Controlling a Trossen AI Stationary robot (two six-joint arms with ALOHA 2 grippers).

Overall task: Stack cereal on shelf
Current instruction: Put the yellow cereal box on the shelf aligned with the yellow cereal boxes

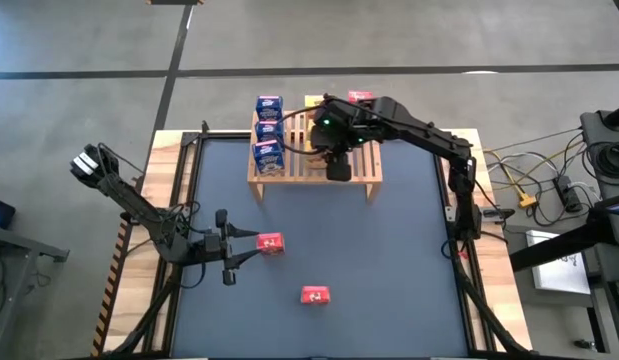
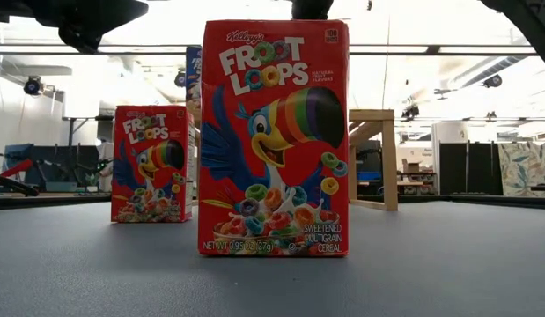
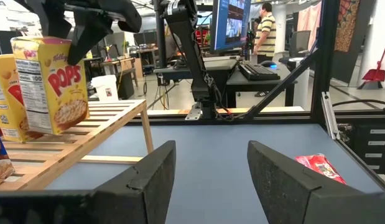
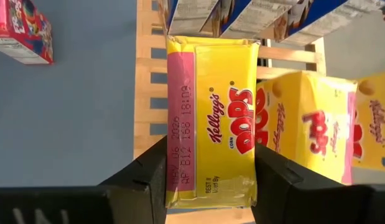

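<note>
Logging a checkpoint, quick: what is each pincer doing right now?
Left pincer: open, holding nothing, high over the table above a red Froot Loops box.
Right pincer: shut on a yellow Corn Pops box over the wooden shelf.

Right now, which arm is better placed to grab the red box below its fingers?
The left. The left gripper is open well above the red box on the mat, while the right gripper is over the shelf, shut on a yellow box.

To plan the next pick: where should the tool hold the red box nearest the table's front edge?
Probably from above, pinching the two broad faces near the top: the red box stands upright and free, and it is thinnest front to back.
</note>
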